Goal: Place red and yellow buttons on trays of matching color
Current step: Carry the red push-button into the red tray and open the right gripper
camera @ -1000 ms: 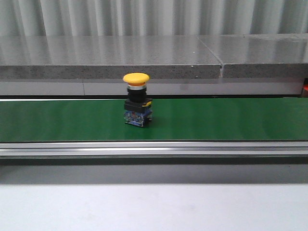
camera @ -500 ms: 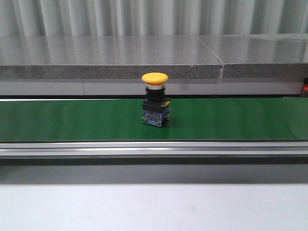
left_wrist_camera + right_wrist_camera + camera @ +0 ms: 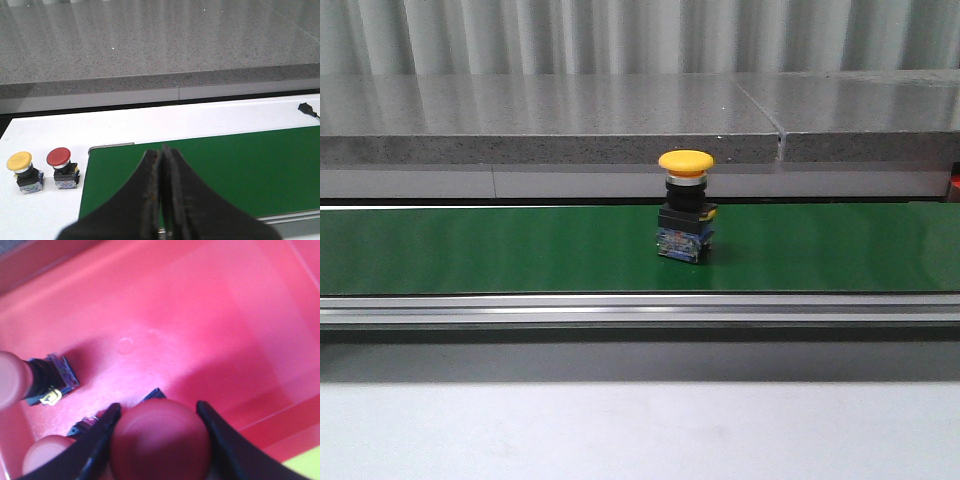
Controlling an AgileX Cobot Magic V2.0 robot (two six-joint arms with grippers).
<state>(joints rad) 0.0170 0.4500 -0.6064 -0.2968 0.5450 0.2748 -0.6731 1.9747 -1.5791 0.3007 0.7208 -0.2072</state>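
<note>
A yellow-capped button [image 3: 685,206] stands upright on the green conveyor belt [image 3: 470,250], a little right of the belt's middle in the front view, with nothing near it. Behind the belt runs a long grey stone ledge [image 3: 550,120], and a metal rail [image 3: 620,308] edges the belt's near side.

From the left wrist view, 2 more buttons stand side by side on the white tabletop [image 3: 45,140] just off the belt's end: a yellow one [image 3: 22,171] and a red one [image 3: 62,164], close together but apart, both upright. A small black cable end [image 3: 307,108] lies on the white surface at the far side.

The left gripper [image 3: 161,165] hangs over the belt's end, its 2 black jaws pressed together with nothing between them.

The right gripper [image 3: 159,415] is down inside the red tray [image 3: 210,310], its jaws spread around the red mushroom cap of a button [image 3: 159,442] and gripping it on both sides. Beside it, another red-capped button [image 3: 30,377] lies tipped on the tray floor, and a 3rd red cap [image 3: 47,452] shows close by.
</note>
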